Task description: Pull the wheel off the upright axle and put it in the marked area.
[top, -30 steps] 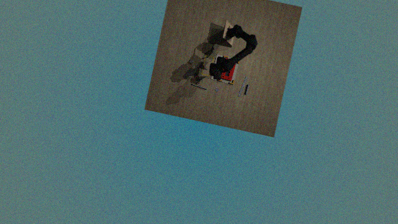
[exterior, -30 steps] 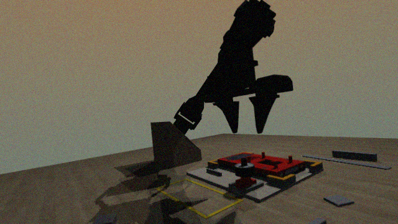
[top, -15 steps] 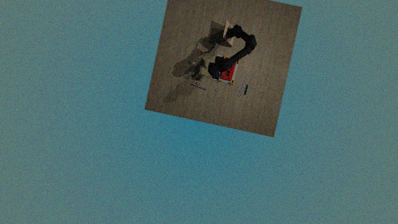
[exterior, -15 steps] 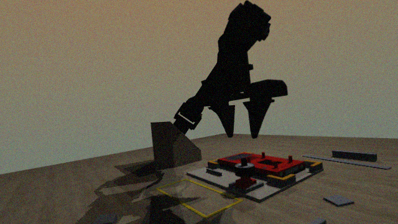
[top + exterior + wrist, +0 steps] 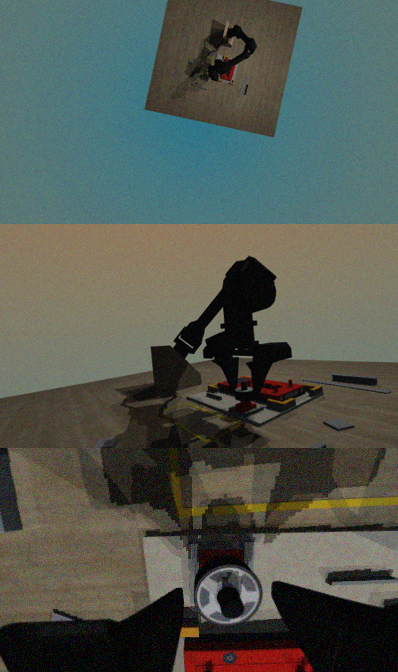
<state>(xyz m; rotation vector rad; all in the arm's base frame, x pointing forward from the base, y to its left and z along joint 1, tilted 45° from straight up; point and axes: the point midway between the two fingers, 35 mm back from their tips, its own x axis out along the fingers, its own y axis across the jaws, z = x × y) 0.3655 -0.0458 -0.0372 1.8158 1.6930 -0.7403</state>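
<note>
The wheel (image 5: 244, 396) (image 5: 248, 598), with a dark tyre and a pale spoked hub, sits on the upright axle (image 5: 244, 385) (image 5: 230, 604) over a small red base. My gripper (image 5: 245, 391) (image 5: 227, 591) is open and points down. Its fingers stand on either side of the wheel, with a gap on each side in the wrist view. The marked area is a yellow outline (image 5: 203, 438) (image 5: 310, 505) on the table, beside the plate that bears the axle. Shadows cover much of it. The arm hides the wheel in the top view.
A pale plate (image 5: 261, 420) (image 5: 300, 548) carries the axle, a red block (image 5: 228, 74) (image 5: 260, 660) with pegs close by the wheel, and orange-topped corner pieces (image 5: 281, 404). A dark bar (image 5: 246, 89) (image 5: 354, 379), a thin strip (image 5: 348, 386) and a flat grey tile (image 5: 339, 424) lie on the table.
</note>
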